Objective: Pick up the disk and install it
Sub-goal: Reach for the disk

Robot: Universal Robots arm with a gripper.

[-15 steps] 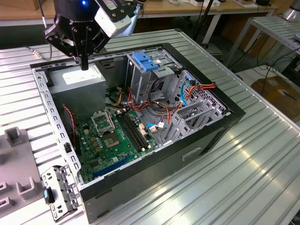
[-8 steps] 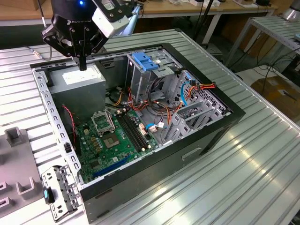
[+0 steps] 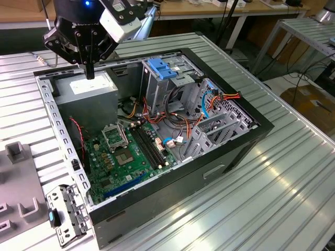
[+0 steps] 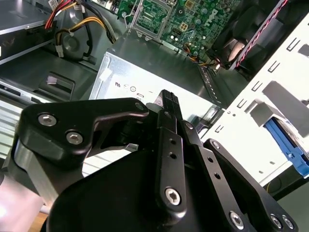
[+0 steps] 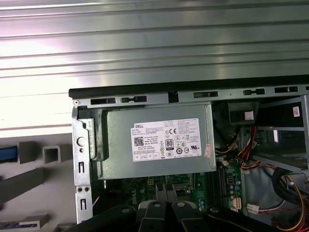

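My gripper point(image 3: 90, 73) hangs over the back left corner of the open computer case point(image 3: 230, 151), just above the grey power supply point(image 3: 86, 89). Its fingers are shut together with nothing between them, as both wrist views confirm point(image 4: 169, 99) point(image 5: 163, 199). The power supply's white label point(image 5: 166, 140) lies straight below. The disk shows as a bright blue rail edge point(image 5: 9, 153) point(image 4: 289, 150) resting in a grey fixture point(image 5: 50, 153) on the table outside the case's left wall. Its dark body is cut off by the frame edge. The gripper is well apart from it.
Inside the case stand a tall metal drive cage point(image 3: 157, 89) topped by a blue tab point(image 3: 159, 68), the green motherboard point(image 3: 125, 151) and loose cables point(image 3: 183, 120). A metal bracket point(image 3: 65, 214) lies at the case's near left corner. Ribbed metal table point(image 3: 282, 183) surrounds everything.
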